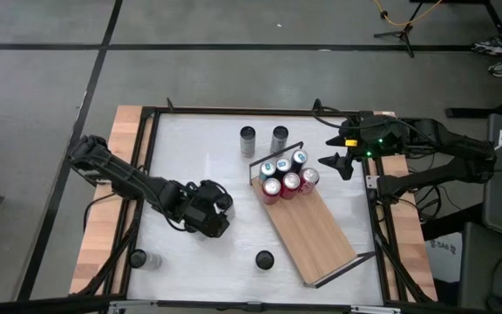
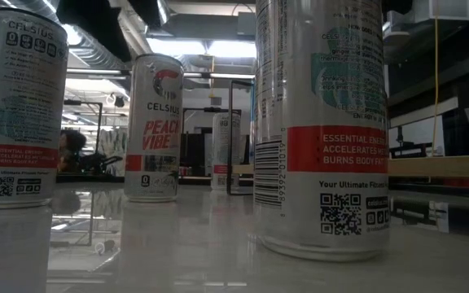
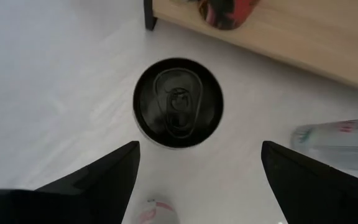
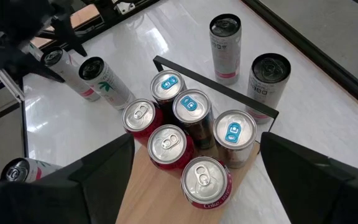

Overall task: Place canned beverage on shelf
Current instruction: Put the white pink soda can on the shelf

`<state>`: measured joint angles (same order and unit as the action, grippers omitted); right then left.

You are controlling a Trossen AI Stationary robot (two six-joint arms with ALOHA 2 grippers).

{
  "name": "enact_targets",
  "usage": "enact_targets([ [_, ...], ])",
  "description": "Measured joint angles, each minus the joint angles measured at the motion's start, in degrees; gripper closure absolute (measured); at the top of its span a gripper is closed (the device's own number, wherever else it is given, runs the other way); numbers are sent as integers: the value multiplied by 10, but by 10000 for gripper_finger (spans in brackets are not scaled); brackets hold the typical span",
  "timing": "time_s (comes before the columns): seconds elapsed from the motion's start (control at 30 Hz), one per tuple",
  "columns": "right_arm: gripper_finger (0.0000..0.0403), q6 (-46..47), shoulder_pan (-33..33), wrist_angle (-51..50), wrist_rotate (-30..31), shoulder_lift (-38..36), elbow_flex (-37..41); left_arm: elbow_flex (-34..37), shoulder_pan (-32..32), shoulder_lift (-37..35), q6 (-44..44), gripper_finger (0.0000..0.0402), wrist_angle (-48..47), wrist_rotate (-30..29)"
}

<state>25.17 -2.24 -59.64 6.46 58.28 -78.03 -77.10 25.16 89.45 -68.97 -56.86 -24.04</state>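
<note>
The light-wood shelf (image 1: 314,231) lies slanted on the white table, with black wire rails at its short ends. Several cans (image 4: 191,134) stand close together on its far end. My left gripper (image 3: 201,163) is open and points down over an upright black-topped can (image 3: 178,102), which stands on the table just ahead of the fingers; it touches nothing. In the high view the left gripper (image 1: 209,214) is left of the shelf. My right gripper (image 1: 336,162) is open and empty, right of the shelf's far end; it looks down on the cluster (image 4: 194,155).
Two cans (image 1: 248,139) (image 1: 279,138) stand on the table beyond the shelf. One can (image 1: 263,259) stands near the front edge and another (image 1: 138,259) at the front left. More cans (image 4: 98,76) stand beside the left gripper. The shelf's near half (image 1: 321,249) is bare.
</note>
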Motion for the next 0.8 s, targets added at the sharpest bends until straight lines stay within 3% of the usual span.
enact_targets([
  [0.57, 66, 0, 0, 0, 0, 0, 0, 0, -17, 116, -15, 74, 6, -28],
  [0.8, 66, 0, 0, 0, 0, 0, 0, 0, -24, 126, -14, 75, 27, -62],
])
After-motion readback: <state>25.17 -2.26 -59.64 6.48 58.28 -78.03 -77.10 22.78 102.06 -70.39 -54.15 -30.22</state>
